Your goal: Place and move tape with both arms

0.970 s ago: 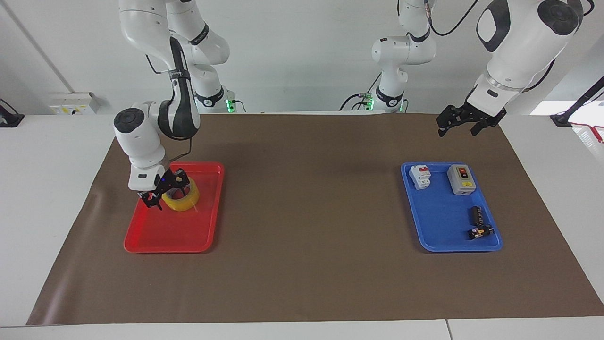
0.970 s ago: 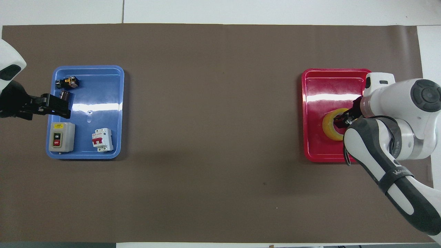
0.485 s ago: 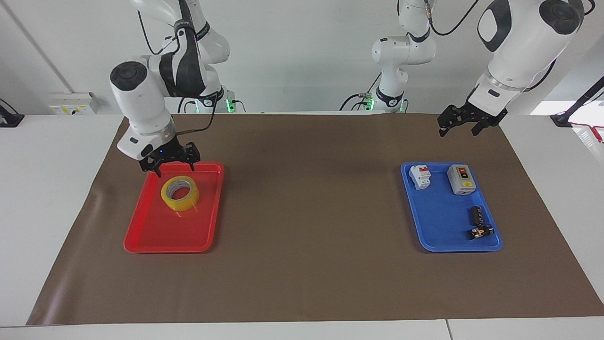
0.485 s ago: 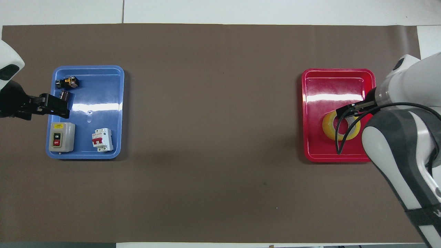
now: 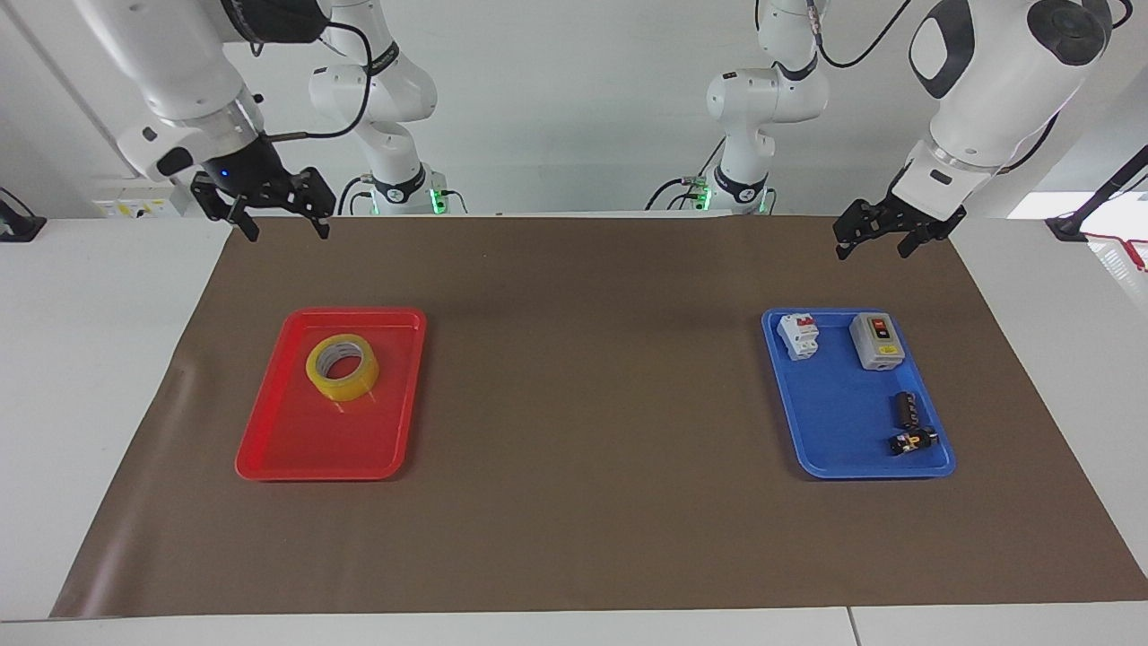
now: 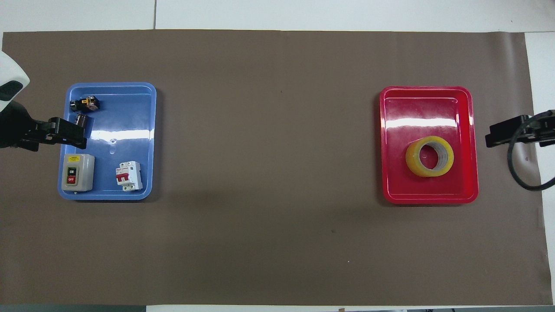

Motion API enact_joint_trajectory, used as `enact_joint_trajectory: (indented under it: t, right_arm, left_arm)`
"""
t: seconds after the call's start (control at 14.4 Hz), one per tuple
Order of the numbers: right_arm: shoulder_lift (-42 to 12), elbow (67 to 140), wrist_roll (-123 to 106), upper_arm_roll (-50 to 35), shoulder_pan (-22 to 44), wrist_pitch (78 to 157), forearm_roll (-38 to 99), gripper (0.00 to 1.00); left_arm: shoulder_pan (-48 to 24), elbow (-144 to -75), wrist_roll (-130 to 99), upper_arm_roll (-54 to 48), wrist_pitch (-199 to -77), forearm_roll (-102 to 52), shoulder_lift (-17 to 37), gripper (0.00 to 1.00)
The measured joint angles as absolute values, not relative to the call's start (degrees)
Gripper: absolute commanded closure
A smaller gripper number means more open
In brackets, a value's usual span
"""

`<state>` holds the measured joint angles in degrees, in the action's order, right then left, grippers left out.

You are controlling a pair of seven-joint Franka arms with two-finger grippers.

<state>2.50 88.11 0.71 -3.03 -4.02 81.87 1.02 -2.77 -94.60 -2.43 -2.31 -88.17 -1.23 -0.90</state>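
The tape [image 5: 344, 388] is a yellow ring lying flat in the red tray [image 5: 314, 449], in the part nearer to the robots; the overhead view shows it too [image 6: 412, 158], in the red tray [image 6: 425, 104]. My right gripper [image 5: 282, 224] is open and empty, raised high over the mat near the red tray, well apart from the tape. In the overhead view it [image 6: 498, 136] shows beside the red tray. My left gripper [image 5: 872, 244] is open and empty, raised over the mat near the blue tray [image 5: 834, 422], and waits there [image 6: 65, 132].
The blue tray [image 6: 125, 112] holds a grey switch box [image 5: 876, 341], a white circuit breaker [image 5: 797, 336] and two small black parts [image 5: 908, 408]. Brown mat covers the table. The bases of my own two arms [image 5: 744, 108] stand at the robots' end.
My right gripper has let go of the tape and risen nearly straight up. The tape stays in the tray. The left arm has barely moved.
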Motion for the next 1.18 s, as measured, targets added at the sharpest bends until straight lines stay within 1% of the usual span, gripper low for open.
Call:
enact_joint_trajectory:
  t: [0.07,0.35,0.49,0.83,1.18]
  right_arm:
    - [2.2,87.1,0.7,-2.9,-4.3,81.1,0.7,0.0]
    - [1.4,89.4,0.8,-2.9,-4.6,83.3,0.3,0.0]
    - [1.4,89.3,0.8,-3.0,-4.6,82.4,0.3,0.0]
    - [0.9,85.6,0.6,-3.1,-4.6,80.3,0.3,0.0]
    - [0.0,85.7,-1.8,-3.2,-4.2,81.5,-0.8,0.0]
  left_arm:
    - [-2.8,-94.6,-2.4,-2.3,-88.2,-1.2,-0.9,0.0]
    - [-2.8,-94.6,-2.4,-2.3,-88.2,-1.2,-0.9,0.0]
    - [-2.8,-94.6,-2.4,-2.3,-88.2,-1.2,-0.9,0.0]
    - [-2.8,-94.3,-2.4,-2.3,-88.2,-1.2,-1.4,0.0]
    - [-2.8,-94.3,-2.4,-2.3,-88.2,-1.2,-1.5,0.0]
